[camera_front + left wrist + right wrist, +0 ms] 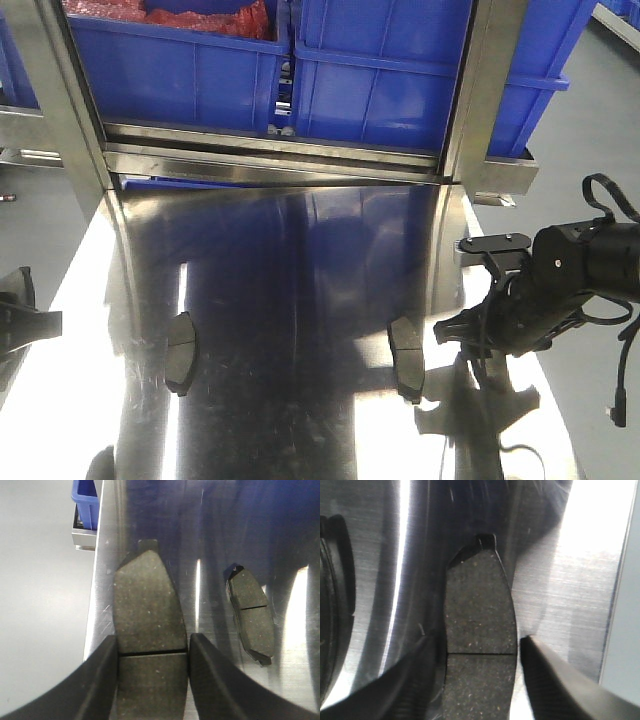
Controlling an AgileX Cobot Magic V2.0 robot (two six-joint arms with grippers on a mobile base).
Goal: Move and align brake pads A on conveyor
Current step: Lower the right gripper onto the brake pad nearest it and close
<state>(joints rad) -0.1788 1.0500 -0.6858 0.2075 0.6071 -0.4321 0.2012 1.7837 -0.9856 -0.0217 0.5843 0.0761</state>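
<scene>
Brake pads A, dark grey grooved oblong pads (149,635), lie on shiny steel table (300,300) | left jaws (152,675) clenched on one; right jaws (480,675) straddle another, grip unclear | step: pickup | next: lift, carry to conveyor.

We see several brake pads (181,353) on a steel table (300,300), polished to a mirror gloss with fine brushed scratches. The pad faces (149,615) look matt, rough and grainy (pale flecks dot the dark material). The left gripper (152,680) has matt black, plastic-looking fingers (100,680). Behind stand glossy blue plastic bins (380,90) in a dull metal frame (270,160).
</scene>
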